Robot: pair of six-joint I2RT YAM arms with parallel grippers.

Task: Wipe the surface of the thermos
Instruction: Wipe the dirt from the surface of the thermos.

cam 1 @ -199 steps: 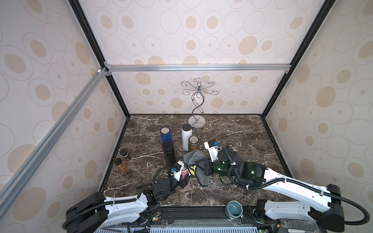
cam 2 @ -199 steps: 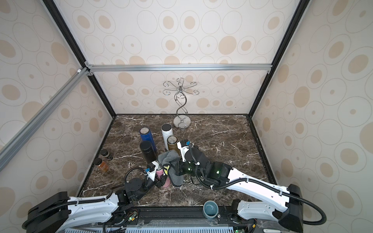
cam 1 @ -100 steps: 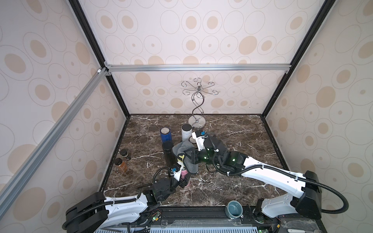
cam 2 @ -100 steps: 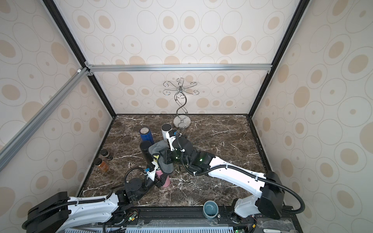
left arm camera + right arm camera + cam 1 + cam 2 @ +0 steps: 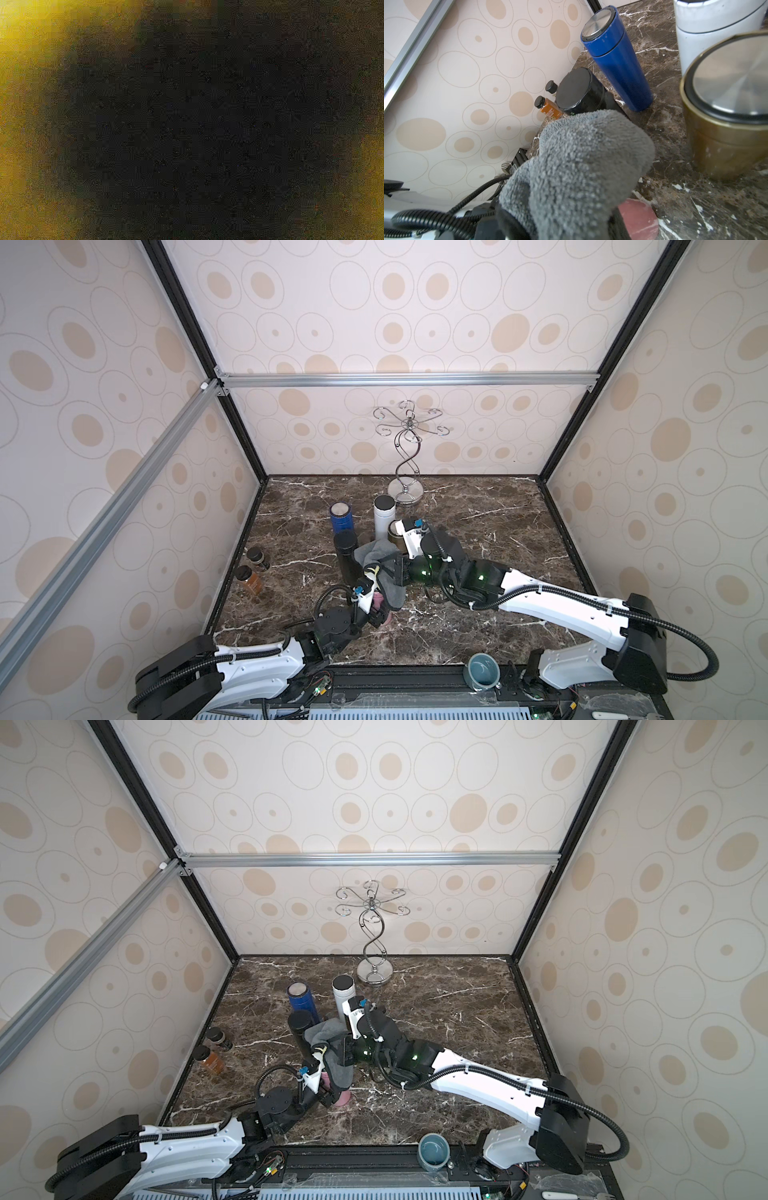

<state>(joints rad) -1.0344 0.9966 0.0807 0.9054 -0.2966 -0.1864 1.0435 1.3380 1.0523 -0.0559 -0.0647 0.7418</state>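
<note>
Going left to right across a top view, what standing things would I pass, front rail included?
amber spice bottle → blue thermos → white thermos → wire stand → teal cup

Five flasks [image 5: 341, 520], two small bottles [image 5: 249, 578], one grey cloth [image 5: 376, 553], one cup [image 5: 483, 672], one wire stand [image 5: 406, 494].

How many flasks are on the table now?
5. The blue flask and white flask stand at the back, the black flask in front of the blue, the brass flask beside the white, the pink flask under the grey cloth. More may hide behind the arms.
</note>
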